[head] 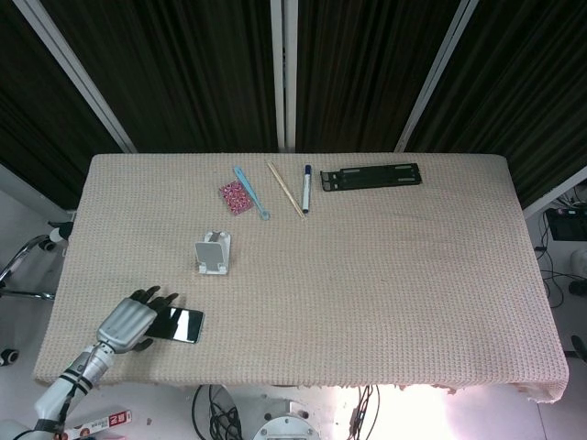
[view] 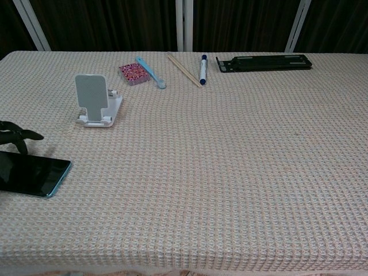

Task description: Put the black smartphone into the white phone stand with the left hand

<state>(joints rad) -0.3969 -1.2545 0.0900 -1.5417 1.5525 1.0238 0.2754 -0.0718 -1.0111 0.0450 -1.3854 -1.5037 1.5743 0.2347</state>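
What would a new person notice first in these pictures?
Probably the left hand at the table's near left corner, lying over one end of the black phone, which lies flat on the cloth. Next, the white stand sits empty a little farther back. A row of small things lies along the far edge, with a long black holder at its right end.

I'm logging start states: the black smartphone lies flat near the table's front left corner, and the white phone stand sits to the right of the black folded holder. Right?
Not quite. The white phone stand sits left of the black folded holder, as the head view shows. The black smartphone does lie flat near the front left corner.
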